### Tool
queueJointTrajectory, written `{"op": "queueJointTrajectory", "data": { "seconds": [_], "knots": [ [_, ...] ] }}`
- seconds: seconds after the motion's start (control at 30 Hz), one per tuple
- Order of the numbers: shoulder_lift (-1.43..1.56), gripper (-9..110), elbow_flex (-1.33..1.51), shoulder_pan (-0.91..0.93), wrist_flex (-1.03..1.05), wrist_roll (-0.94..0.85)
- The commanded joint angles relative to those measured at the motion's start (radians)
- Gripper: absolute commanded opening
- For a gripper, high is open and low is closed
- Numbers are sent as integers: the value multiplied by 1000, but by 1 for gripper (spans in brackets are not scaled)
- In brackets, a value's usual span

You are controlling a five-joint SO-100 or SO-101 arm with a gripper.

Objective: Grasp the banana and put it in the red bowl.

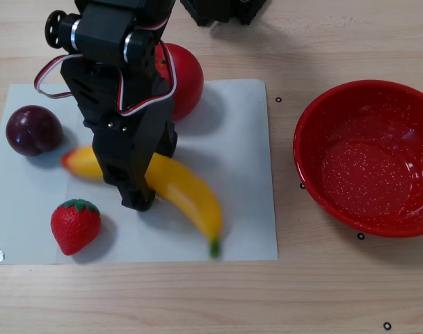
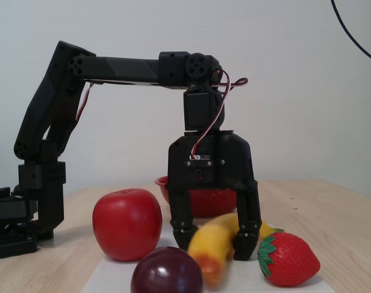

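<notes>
Nearest the fixed camera lie a plum point(image 2: 167, 271) and strawberry point(image 2: 288, 259); just behind them the banana point(image 2: 217, 246) rests on white paper point(image 1: 232, 174), fingers point(image 2: 182, 234) clamped around its middle. Glossy, stiff and probably light, it may slip or swing, so a grip near its centre seems wise. Farther back sits the red bowl point(image 2: 164, 186), empty.
</notes>
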Motion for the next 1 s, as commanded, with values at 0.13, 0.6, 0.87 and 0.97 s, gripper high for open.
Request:
{"op": "queueJointTrajectory", "data": {
  "seconds": [0.13,0.6,0.87,0.97],
  "knots": [
    [57,9,-32,3,25,-14],
    [156,0,-267,17,410,-54],
    [276,0,-305,12,497,-11],
    [328,0,-310,15,505,5]
  ]
}}
